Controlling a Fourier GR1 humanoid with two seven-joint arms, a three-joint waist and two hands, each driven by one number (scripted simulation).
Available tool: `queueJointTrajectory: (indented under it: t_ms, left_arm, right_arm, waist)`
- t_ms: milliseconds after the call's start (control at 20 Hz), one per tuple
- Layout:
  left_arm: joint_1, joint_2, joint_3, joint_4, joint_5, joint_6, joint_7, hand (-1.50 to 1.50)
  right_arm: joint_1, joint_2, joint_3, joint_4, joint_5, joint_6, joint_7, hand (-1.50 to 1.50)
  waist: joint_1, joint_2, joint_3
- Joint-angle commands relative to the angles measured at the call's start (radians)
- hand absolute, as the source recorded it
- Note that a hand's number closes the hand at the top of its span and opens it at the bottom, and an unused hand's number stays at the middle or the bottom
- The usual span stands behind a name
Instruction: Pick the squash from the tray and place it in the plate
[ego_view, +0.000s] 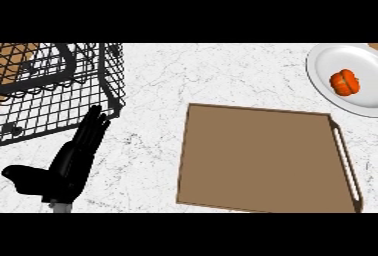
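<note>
Far left of the flat brown rectangular tray (258, 160), a black wire-mesh basket (112, 80) was seen. Nearer the tray's left edge, the black left hand (70, 167) was held wide, fingers straight, apparently resting. Beyond the tray's right corner, the ribbed orange squash (345, 82) was found lying on the smooth white round plate (328, 56) (so the placing was judged done). No right hand was shown.

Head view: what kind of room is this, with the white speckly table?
Most likely a kitchen. The table looks like a marbled counter top, and on it are a white plate holding an orange squash, a flat brown tray and a black wire basket.
</note>
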Motion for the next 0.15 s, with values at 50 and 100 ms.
queueJointTrajectory:
  t_ms: [50, 100]
  left_arm:
    - [0.057, 0.008, -0.023, 0.133, 0.030, -0.022, 0.090, 0.00]
    - [0.027, -0.002, -0.032, 0.120, 0.014, 0.004, 0.117, 0.00]
  right_arm:
    - [0.039, -0.006, 0.013, 0.019, 0.015, 0.058, -0.113, -1.50]
    - [0.054, -0.008, 0.018, 0.019, 0.022, 0.053, -0.132, -1.50]
  waist:
    - [0.004, 0.020, -0.017]
    - [-0.006, 0.020, -0.015]
